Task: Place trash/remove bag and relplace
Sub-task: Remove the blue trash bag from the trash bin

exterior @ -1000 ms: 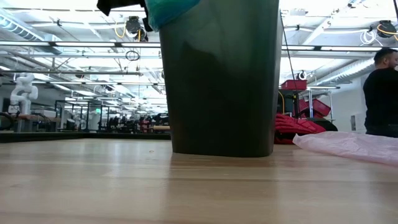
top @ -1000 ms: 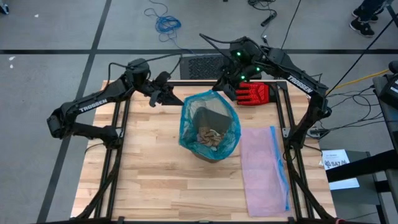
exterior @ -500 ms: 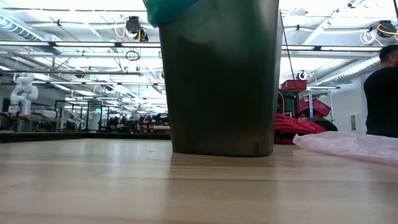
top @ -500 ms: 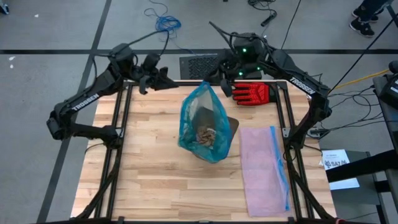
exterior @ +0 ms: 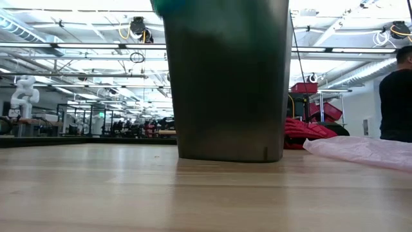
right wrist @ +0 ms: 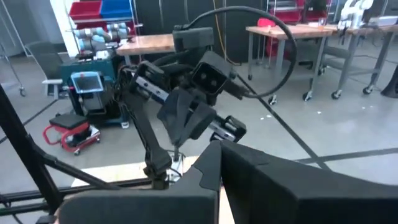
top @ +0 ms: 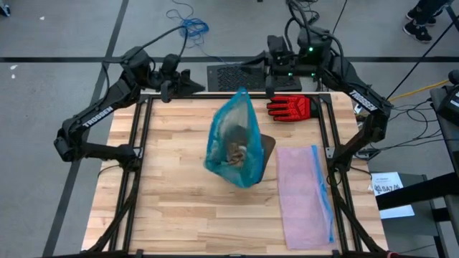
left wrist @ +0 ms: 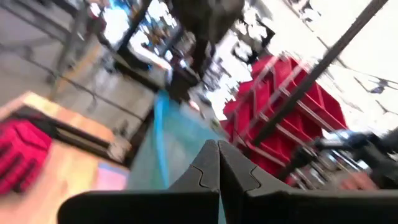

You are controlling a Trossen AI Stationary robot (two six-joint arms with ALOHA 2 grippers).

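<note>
The teal bag (top: 233, 140) is drawn up into a narrow peak (top: 240, 93) above the dark bin (top: 267, 147), which stands on the table (top: 179, 193). Brown paper trash (top: 237, 153) shows through the bag's wall. My left gripper (top: 202, 87) is shut just left of the peak, and my right gripper (top: 268, 89) is shut just beyond it, both high near the table's far edge. The low view shows the bin (exterior: 225, 77) with a bit of teal bag (exterior: 174, 5) at its top. My left gripper is shut and holds nothing, with a clear gap between its fingertips and the bag, coming level from the table's left. The bag is below, drawn up. My right gripper comes level from the right beyond the bag's peak (top: 244, 94). Its fingertips are clear of the bag.
A red glove (top: 290, 107) lies at the table's far right, right below my right gripper. The pale pink bag (top: 305, 193) with a blue strip lies flat on the right. A person (exterior: 396, 96) stands beyond the table. Bare wood lies left and near.
Both grippers have risen and gone toward the table's far edge, staying shut; the right one has tipped up toward level. The bag's mouth, round and open over the bin a second ago, has been pulled up and drawn together into a tall narrow peak.
</note>
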